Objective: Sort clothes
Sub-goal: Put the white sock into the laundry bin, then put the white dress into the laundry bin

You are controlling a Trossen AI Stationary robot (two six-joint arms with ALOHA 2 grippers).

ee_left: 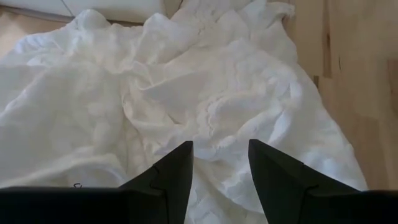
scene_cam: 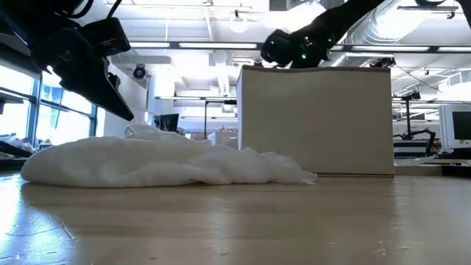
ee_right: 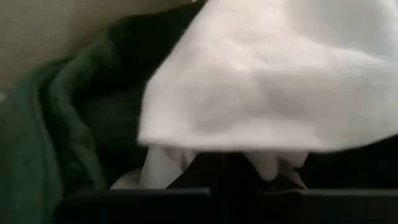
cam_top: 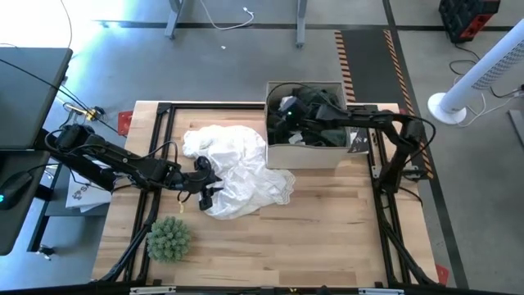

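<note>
- The left gripper (ee_left: 219, 163) is hovering with fingers partly open over the white garment (cam_top: 237, 168), which is lying crumpled on the table (cam_top: 327, 238).
- It is looking soft and light; pinching a raised fold seems best.
- Farther away, the right gripper (cam_top: 286, 123), fingers closed, is reaching inside the box (cam_top: 304, 156) among dark clothes (cam_top: 315, 111).

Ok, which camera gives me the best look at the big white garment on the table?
The high view: it shows the whole white garment spread beside the box, with the left hand at its edge. The low view shows only its flat side profile, the left wrist view a close-up of its folds. In the right wrist view, the white cloth cannot be identified.
</note>
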